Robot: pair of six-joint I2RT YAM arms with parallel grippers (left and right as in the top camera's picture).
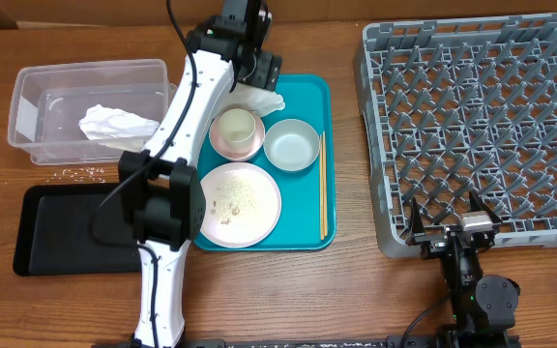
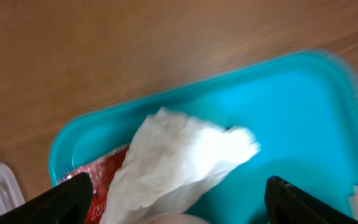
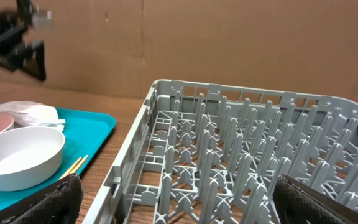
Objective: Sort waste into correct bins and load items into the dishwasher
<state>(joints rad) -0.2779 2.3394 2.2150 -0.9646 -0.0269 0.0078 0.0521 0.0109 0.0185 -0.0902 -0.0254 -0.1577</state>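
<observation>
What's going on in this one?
The left claw hangs open over the far end of the teal tray, just above a crumpled napkin and a red wrapper lying there. A second napkin sits in the clear tub. The plate, cup on its small pink dish, bowl and chopsticks are all on the tray, and the dish rack holds nothing. The right claw is open, parked at the rack's near edge.

Overhead looked straight down on whole table (image 1: 356,290), far off. Left wrist hung close over tray (image 2: 291,112) corner, facing down at napkin (image 2: 179,155). Right wrist sat low, near rack (image 3: 241,155), facing across it level. All three shared tray and napkin
</observation>
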